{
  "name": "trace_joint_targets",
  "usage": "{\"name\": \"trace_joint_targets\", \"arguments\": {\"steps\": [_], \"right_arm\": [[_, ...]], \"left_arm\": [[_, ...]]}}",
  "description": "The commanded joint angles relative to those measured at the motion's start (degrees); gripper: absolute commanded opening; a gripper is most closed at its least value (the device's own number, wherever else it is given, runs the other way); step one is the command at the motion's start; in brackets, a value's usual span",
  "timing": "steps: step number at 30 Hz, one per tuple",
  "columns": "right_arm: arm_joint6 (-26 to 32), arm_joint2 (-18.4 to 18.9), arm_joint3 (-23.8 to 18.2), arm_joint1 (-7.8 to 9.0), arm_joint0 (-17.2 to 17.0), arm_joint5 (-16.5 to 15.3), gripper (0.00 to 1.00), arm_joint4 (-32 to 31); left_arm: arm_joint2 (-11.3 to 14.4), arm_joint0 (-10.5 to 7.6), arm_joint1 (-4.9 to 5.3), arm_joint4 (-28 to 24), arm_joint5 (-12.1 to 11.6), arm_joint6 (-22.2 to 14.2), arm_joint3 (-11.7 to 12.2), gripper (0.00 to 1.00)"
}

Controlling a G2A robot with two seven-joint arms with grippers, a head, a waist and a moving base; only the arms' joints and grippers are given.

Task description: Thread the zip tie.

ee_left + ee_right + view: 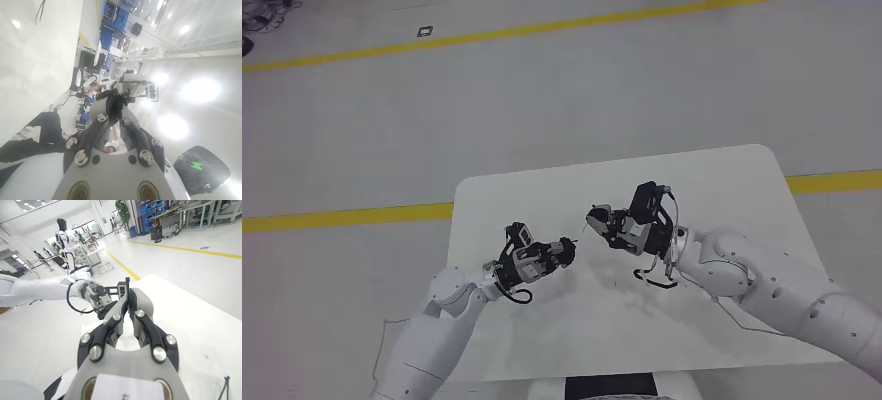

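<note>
Two arms hang over the white table point(722, 200) in the top view, wrists turned in toward each other. The left gripper point(564, 250) sits nearer the robot and the right gripper point(594, 215) just beyond it, their tips close but apart. Both are too small from up here to read the jaws. Over to the left wrist view: the left gripper's two fingers point(98, 108) run out and meet at dark tips, jaws together, though whether anything is pinched between them I cannot tell. Now the right wrist view, and here's the zip tie point(127, 279). It's a thin black strip clamped between the right gripper's ribbed pads point(133, 300), jaws closed on it. Its small square head pokes out just past the fingertips, held in the air over the table. The left gripper sits just behind it, tips partly hidden by one of the right gripper's fingers. Close by the right wrist, a thin dark strand point(227, 378) lies on the tabletop.
</note>
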Motion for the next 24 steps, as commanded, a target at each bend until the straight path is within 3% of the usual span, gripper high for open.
{"name": "trace_joint_targets", "arguments": {"steps": [1, 9, 24], "right_arm": [[0.04, 0.03, 0.02, -0.01, -0.09, 0.03, 0.00, -0.06], [-0.44, -1.07, -1.11, 0.20, -0.27, 0.00, 0.00, -0.84], [-6.11, -7.51, -1.15, 2.38, 4.73, 0.00, 0.00, 0.58]], "left_arm": [[0.00, 0.00, 0.00, 0.00, 0.00, 0.00, 0.00, 0.00], [0.88, -0.61, -0.09, -3.45, 1.28, -2.01, 0.94, 0.00], [1.22, -1.44, 0.25, -7.19, 4.05, -5.40, 2.66, 0.00]]}}
